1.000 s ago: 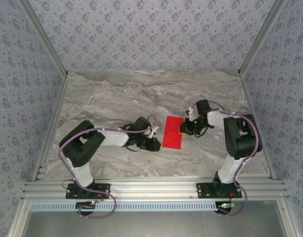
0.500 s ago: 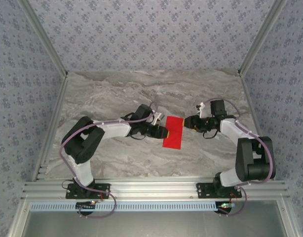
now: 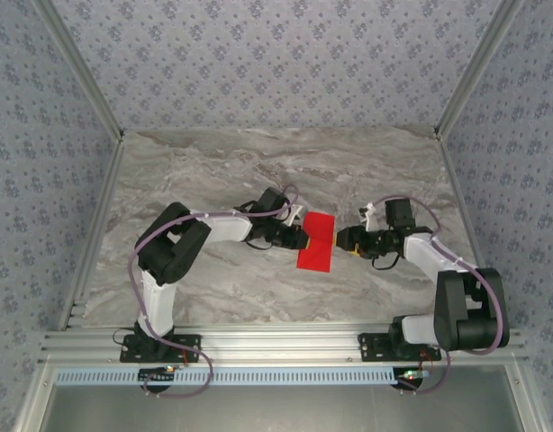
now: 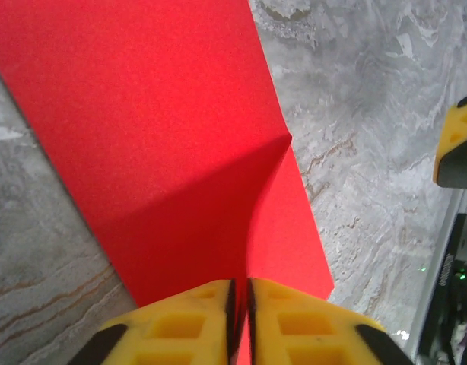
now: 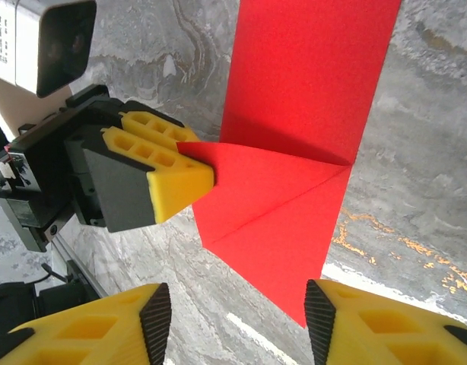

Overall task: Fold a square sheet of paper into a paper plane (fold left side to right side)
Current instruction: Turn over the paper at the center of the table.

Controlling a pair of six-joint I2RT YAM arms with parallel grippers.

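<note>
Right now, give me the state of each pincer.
Left pincer: closed, pinching the red paper.
Right pincer: open, holding nothing.

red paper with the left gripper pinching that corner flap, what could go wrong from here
1. The left gripper is shut on just the tip of a folded-over flap of the red paper. A pull could drag the whole sheet or tear it, since the right gripper hangs open beside the sheet and is not pinning it.
2. The flap looks only loosely creased, so it may spring back or land crooked once let go.
</note>
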